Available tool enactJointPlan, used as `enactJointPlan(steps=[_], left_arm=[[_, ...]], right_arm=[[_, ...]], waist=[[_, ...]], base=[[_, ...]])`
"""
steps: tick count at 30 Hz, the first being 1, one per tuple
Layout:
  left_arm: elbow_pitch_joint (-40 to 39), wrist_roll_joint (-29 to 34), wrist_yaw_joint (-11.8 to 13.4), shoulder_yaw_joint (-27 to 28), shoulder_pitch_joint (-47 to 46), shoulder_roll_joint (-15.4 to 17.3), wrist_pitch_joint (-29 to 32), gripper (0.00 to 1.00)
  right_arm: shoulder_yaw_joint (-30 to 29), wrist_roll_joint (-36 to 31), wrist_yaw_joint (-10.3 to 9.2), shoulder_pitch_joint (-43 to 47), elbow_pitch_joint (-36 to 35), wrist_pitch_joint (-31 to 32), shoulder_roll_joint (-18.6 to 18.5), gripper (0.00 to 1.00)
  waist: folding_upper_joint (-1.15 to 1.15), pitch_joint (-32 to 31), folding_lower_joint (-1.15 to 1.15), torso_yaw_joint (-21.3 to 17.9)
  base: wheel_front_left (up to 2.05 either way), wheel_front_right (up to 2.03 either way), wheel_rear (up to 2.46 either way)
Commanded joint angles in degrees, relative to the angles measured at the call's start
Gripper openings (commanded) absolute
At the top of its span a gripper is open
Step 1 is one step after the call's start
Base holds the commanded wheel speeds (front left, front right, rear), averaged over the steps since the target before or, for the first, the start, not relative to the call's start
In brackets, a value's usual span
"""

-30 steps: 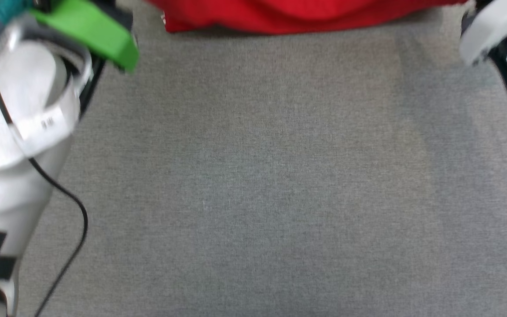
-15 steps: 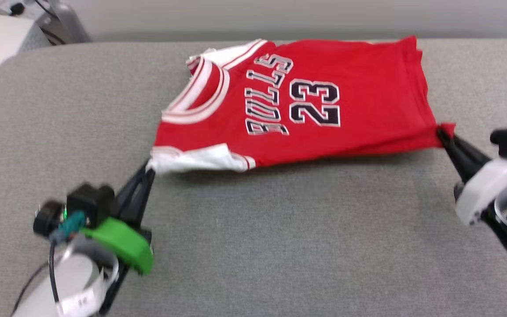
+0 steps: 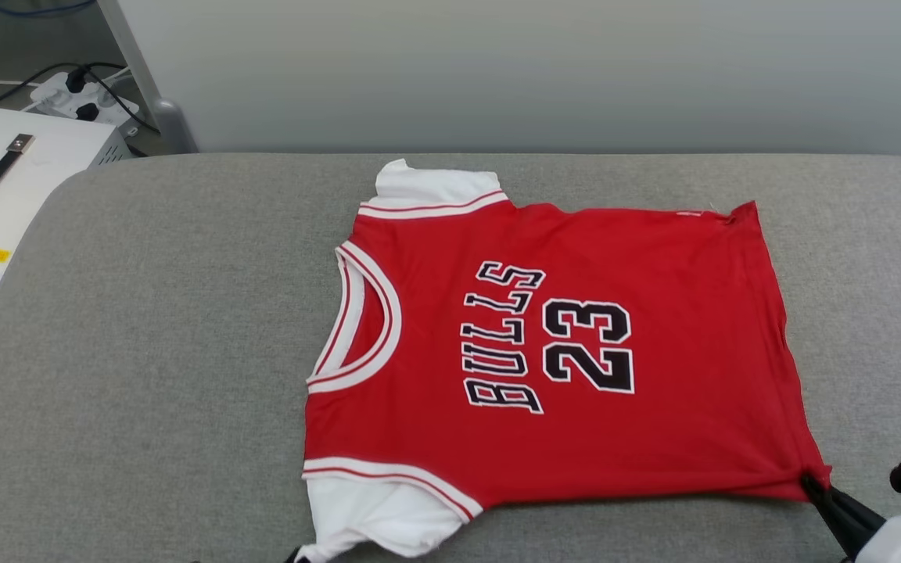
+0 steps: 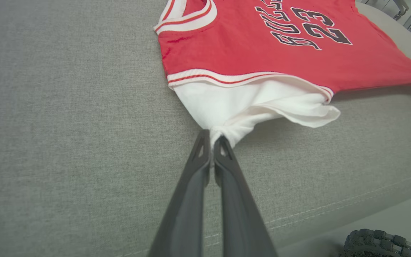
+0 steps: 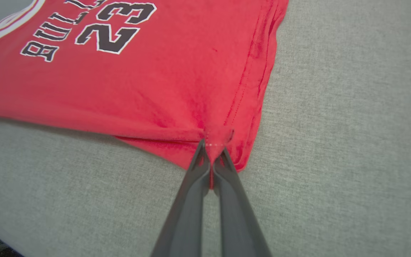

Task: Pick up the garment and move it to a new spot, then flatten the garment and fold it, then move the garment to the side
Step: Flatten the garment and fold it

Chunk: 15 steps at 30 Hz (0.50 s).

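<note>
Beneath the garment (image 3: 654, 313) spreads a grey padded surface (image 3: 145, 352), the widest thing in sight, and it carries the shirt with bare cloth on every side. The garment lies front up and nearly flat. Its collar points toward the robot's left, its hem toward the right, and the lettering and number are open to the head camera. That layout looks like the flattening step, with the fabric drawn out sideways so that no fold sits under the print.

Well off the garment's collar side, past the surface's edge, stands a white case (image 3: 36, 164) with a dark strap handle. Its lid is down, so what it holds cannot be told. It seems to have no part in the job.

At the garment's near edge, the left gripper (image 4: 212, 137) has its fingers pressed together on the bunched tip of the near white sleeve (image 4: 248, 107). The right gripper (image 5: 211, 150) is clamped the same way on the near hem corner (image 5: 223, 137). Holding the two ends of one side probably keeps that edge taut. A thin shadow under that edge suggests it is raised slightly off the pad. The pinched cloth puckers at both tips, so those spots will likely want smoothing before folding.
</note>
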Motion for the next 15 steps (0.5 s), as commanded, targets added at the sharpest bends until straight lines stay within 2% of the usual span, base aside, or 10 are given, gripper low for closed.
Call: enactJointPlan(steps=[1,8,15], left_arm=[[-0.1,-0.9,0.5,0.1,1.9,0.0,0.2,0.00],[-0.5,-1.1,1.6,-0.4,3.5,0.2,0.7,0.00],[-0.1,3.3,0.8,0.2,-6.1,1.0,0.7,0.00]], right_arm=[[-1.5,2.9,-0.05,2.4,-0.9,0.7,-0.4,0.00],[-8.0,0.0,-0.05,9.9,-5.7,5.0,1.1,0.00],[-15.6,-3.4,-0.05,10.3,-10.3,8.2,4.6,0.00]], waist=[[0.00,-0.6,0.01,0.0],[0.00,-0.7,0.01,0.0],[0.00,0.2,0.01,0.4]], base=[[0.00,0.00,0.00],[0.00,0.00,0.00],[0.00,0.00,0.00]])
